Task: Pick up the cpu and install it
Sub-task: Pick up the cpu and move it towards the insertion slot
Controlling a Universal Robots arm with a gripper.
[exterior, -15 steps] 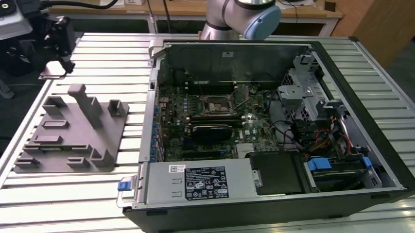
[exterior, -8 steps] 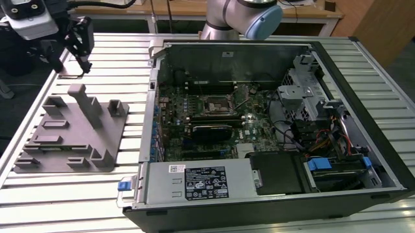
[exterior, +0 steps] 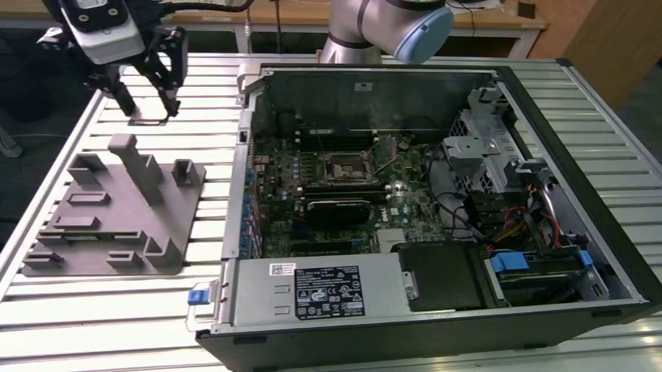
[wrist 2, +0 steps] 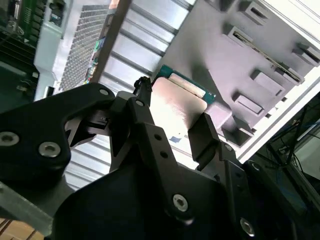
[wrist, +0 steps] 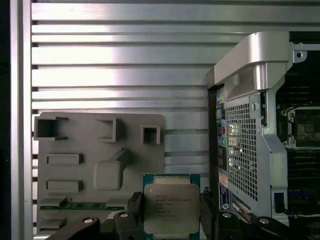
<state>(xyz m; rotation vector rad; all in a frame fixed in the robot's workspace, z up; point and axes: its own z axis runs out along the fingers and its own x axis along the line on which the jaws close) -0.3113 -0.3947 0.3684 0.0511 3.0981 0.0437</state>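
- Bright slatted metal table (exterior: 104, 325). An open computer case (exterior: 244, 155) stands on the exterior view's right and a grey fixture (exterior: 114, 209) with upright posts on its left.
- The gripper (exterior: 150, 113) is raised just past the fixture's far end, well apart from the case.
- The cpu (wrist: 171, 207) lies flat between the 2 fingers (wrist: 135, 204), silver top up.
- In both wrist views the fingers look closed against 2 opposite edges of it, so I read this as a grip on the cpu.
- The cpu is well above the slats.
- The step in hand is the pick-up, and the hold is what matters.
- The pads should bear on the rim only, square to the edges and even on both sides.
- A skewed pinch on something this thin could tip it or let it pop out.
- The lift wants to be straight up and level.
- The socket (exterior: 339, 165) sits mid-board, deep inside the case walls. A flat, centred hold now pays off there.
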